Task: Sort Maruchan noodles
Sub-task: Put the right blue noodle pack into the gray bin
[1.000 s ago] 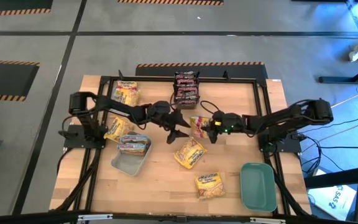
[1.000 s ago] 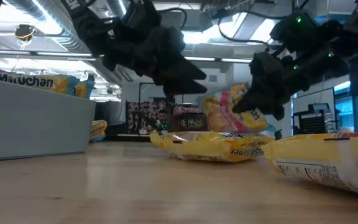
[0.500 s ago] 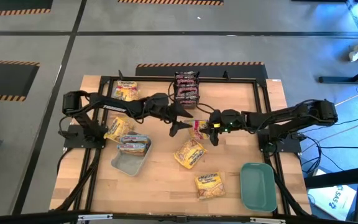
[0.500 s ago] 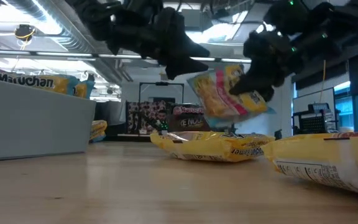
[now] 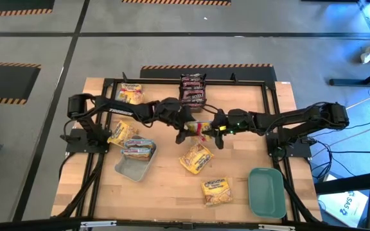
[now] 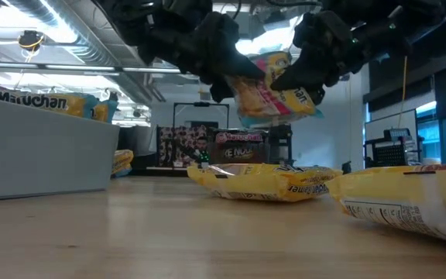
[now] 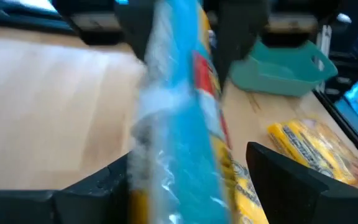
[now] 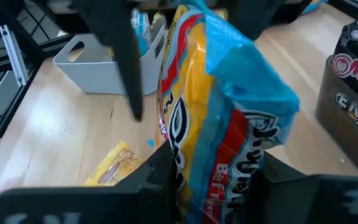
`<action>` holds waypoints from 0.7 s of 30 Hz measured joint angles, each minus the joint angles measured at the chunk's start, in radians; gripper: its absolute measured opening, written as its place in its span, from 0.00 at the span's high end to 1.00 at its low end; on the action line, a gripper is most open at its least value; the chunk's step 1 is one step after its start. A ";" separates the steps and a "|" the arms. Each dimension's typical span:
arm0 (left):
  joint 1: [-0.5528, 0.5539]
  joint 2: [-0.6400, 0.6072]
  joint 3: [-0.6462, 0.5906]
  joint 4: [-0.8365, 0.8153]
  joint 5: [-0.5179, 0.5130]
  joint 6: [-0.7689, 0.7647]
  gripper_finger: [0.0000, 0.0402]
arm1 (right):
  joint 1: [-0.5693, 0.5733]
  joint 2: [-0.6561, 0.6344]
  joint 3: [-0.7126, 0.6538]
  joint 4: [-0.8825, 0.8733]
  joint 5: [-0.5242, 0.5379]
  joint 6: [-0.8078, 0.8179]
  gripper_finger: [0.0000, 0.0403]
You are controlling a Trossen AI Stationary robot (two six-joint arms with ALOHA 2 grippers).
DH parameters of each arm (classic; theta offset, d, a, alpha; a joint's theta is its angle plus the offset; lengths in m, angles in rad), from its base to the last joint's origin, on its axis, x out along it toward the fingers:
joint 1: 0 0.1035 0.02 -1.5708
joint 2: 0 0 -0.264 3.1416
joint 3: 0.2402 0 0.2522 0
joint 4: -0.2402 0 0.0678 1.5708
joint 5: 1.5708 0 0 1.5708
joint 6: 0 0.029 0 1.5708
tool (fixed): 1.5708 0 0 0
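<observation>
A yellow Maruchan noodle packet [image 5: 200, 127] with red print and a blue end hangs above the middle of the table, between my two grippers. My right gripper [image 5: 216, 130] is shut on it from the table's right. My left gripper [image 5: 186, 126] is open, and its fingers [image 7: 98, 186] stand on either side of the packet's free end [image 7: 179, 143]. Whether they touch it I cannot tell. More yellow packets [image 5: 196, 157] [image 5: 217, 190] lie flat on the table below. Dark packets [image 5: 193, 90] lie at the far edge. My right gripper pinches the packet between its two fingers [image 8: 160, 174] at the end nearer the table's right [image 8: 216, 149]. The fingers come from the right, slanting a little downward. The packet stands on edge, lifted clear of the table, and sticks out toward my left gripper.
A pale grey tray [image 5: 128, 171] with two packets in it sits at the near left. A teal tray [image 5: 266, 191] sits at the near right. More yellow packets [image 5: 122, 133] [image 5: 130, 95] lie along the left side. A black frame rims the table.
My right gripper has risen with the packet and rolled, carrying it up and a little toward the table's left. The packet has turned onto its edge. My left gripper has also risen, and its open fingers now stand around the packet's free end.
</observation>
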 joint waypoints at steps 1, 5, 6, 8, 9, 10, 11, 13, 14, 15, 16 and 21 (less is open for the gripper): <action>-0.004 0.005 0.000 0.002 0.000 0.000 0.38 | 0.000 0.000 0.000 0.001 -0.001 0.000 0.76; -0.012 0.013 0.000 0.007 -0.028 -0.001 0.41 | 0.000 0.000 0.000 0.016 0.000 0.001 0.75; -0.015 0.013 0.000 0.009 -0.038 -0.001 0.42 | 0.000 0.000 0.000 0.020 0.000 0.001 0.75; -0.019 0.013 0.000 0.022 -0.046 0.002 0.47 | 0.000 0.000 0.000 0.035 0.000 0.002 0.73; -0.019 0.013 0.000 0.024 -0.047 0.003 0.49 | 0.000 0.000 0.000 0.044 0.000 0.003 0.72; -0.020 0.013 0.000 0.027 -0.047 0.004 0.52 | 0.000 0.000 0.000 0.050 0.000 0.004 0.71; -0.019 0.013 0.000 0.028 -0.046 0.004 0.55 | 0.000 0.000 0.000 0.055 0.000 0.004 0.70; -0.019 0.013 0.000 0.028 -0.047 0.005 0.61 | 0.000 0.000 0.000 0.064 0.000 0.003 0.66; -0.019 0.013 0.000 0.028 -0.048 0.005 0.63 | 0.000 0.000 0.000 0.070 0.002 0.003 0.63; -0.019 0.013 0.000 0.028 -0.048 0.005 0.66 | -0.001 0.000 0.000 0.073 0.007 0.003 0.60; -0.019 0.013 0.000 0.028 -0.047 0.005 0.67 | -0.001 0.000 0.000 0.071 0.014 0.001 0.56; -0.019 0.007 0.000 -0.006 -0.045 0.005 0.69 | -0.001 -0.036 0.000 0.015 0.015 -0.037 0.41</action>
